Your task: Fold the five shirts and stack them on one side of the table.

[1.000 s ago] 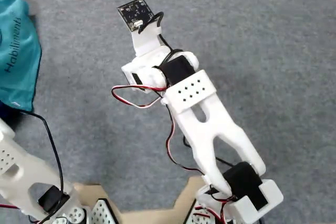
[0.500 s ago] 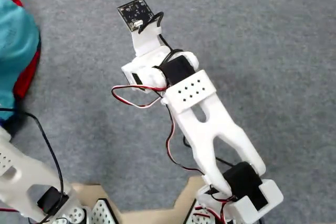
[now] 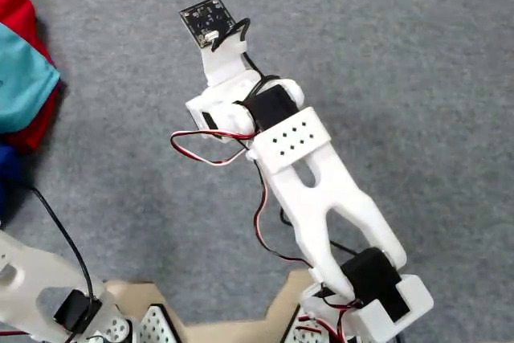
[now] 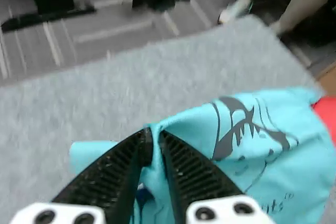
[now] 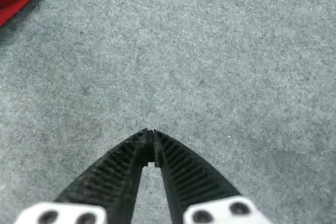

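Teal shirt [image 4: 252, 145] clamped in left end effector [image 4: 154, 132].

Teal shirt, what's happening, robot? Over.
Left end effector shut on teal shirt. Right end effector shut, empty, over grey mat. Red shirt off to the side, nothing blocking.

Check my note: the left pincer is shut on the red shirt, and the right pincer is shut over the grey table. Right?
Not quite: the left pincer is shut on the teal shirt, not the red shirt, which only peeks out at its edge, as the left wrist view shows. The right pincer is indeed shut over the grey table.
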Controlling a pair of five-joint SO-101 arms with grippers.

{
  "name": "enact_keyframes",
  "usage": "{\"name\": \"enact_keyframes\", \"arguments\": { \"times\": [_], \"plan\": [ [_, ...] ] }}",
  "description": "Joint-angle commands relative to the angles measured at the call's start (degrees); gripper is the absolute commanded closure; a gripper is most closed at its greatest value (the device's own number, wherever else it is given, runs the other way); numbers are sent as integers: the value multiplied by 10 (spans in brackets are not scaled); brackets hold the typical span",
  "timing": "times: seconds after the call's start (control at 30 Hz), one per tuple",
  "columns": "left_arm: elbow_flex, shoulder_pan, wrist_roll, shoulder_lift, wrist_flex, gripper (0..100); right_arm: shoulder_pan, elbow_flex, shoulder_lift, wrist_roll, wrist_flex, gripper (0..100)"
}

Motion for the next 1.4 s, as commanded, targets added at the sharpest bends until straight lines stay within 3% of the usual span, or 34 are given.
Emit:
{"name": "enact_keyframes", "arguments": {
  "times": [0.0, 0.1, 0.4, 0.73, 0.93, 1.37],
  "plan": [
    [-29, 10, 2, -11, 62, 812, -1, -25, 0, -1, -6, 990],
    [-24, 16, 5, -11, 93, 722, -1, -25, 0, -1, -6, 990],
    [-19, -9, 3, -5, 93, 732, -1, -25, 0, -1, -6, 990],
    [229, 4, -78, 37, 93, 732, -1, -22, 0, -1, -6, 990],
    [247, 7, -78, 68, 91, 733, -1, 14, -2, -1, -6, 990],
    [174, 4, -79, 133, 91, 980, -1, 28, -4, -1, -6, 991]
  ]
}}
